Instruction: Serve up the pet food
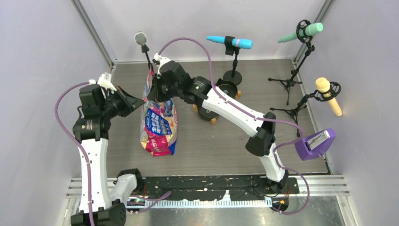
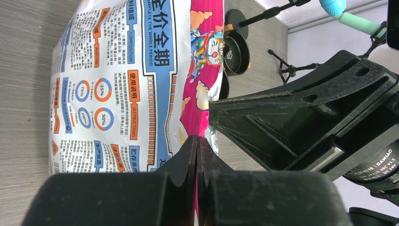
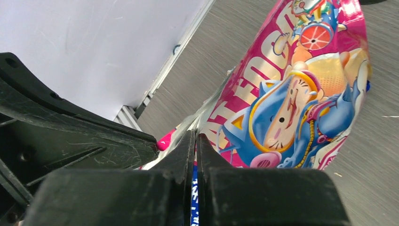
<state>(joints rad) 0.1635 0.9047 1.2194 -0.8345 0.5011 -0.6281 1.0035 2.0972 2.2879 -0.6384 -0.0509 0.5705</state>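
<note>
Left of centre, one bag (image 1: 159, 123) — two pincers (image 1: 141, 100) (image 1: 151, 92) clamped

- I'm on a grey wood-grain table (image 1: 211, 146).
- pet food bag (image 1: 160, 127), pink and blue, left of centre, bottom end on the table, top end raised.
- near black bowl (image 1: 209, 113) and far black bowl (image 1: 228, 89), tan feet, just right of the bag, both partly hidden.
- round-base mic stand (image 1: 232, 76) behind the far bowl.
- back tripod stand (image 1: 288, 84) and front tripod stand (image 1: 295, 112), far right.
- purple device (image 1: 316, 144) at the right edge; I can't tell if it rests on the table.
</note>
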